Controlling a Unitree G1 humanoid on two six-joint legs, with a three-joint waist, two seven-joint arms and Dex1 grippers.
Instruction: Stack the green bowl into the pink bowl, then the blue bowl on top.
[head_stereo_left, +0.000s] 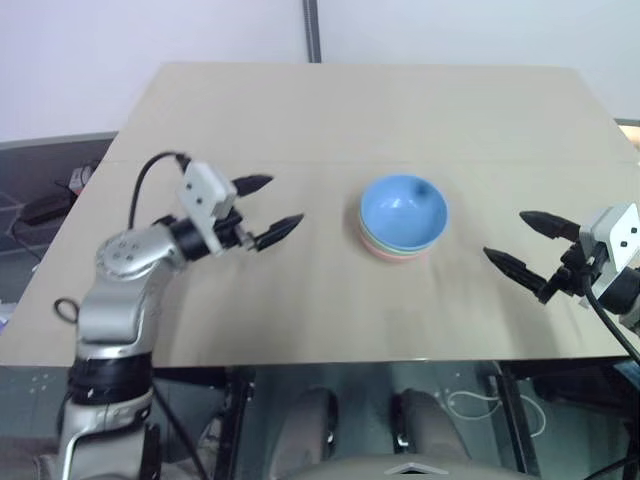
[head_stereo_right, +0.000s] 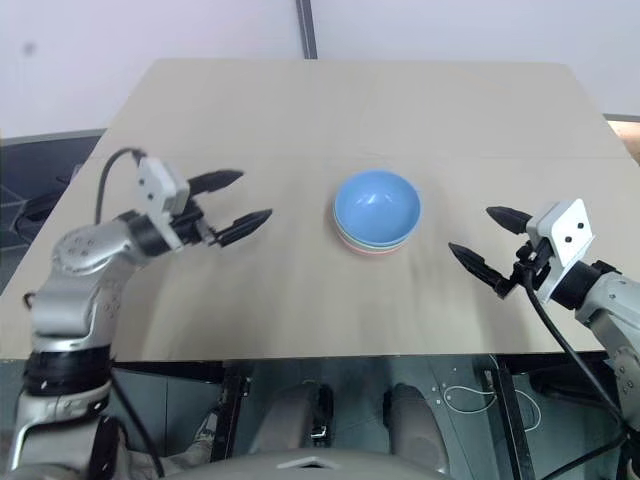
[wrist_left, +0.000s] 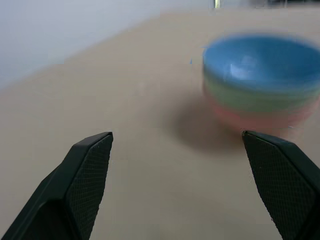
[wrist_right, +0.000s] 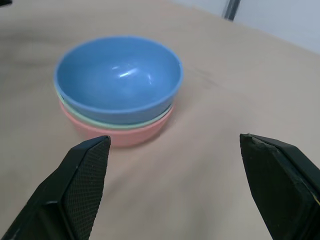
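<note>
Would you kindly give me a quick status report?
Left gripper and right gripper open, empty. Blue bowl on green bowl in pink bowl. Nothing obstructing.

From my remote seat this looks like a robotics lab or test room, not a home. I see one plain beige table (head_stereo_left: 330, 110) pushed near a bare white wall (head_stereo_left: 150, 40) with a dark vertical strip (head_stereo_left: 312, 30) in it. Loose cables (head_stereo_left: 40, 205) and dark equipment lie off the table's left edge, and a gray floor (head_stereo_left: 30, 160) shows there too.
</note>
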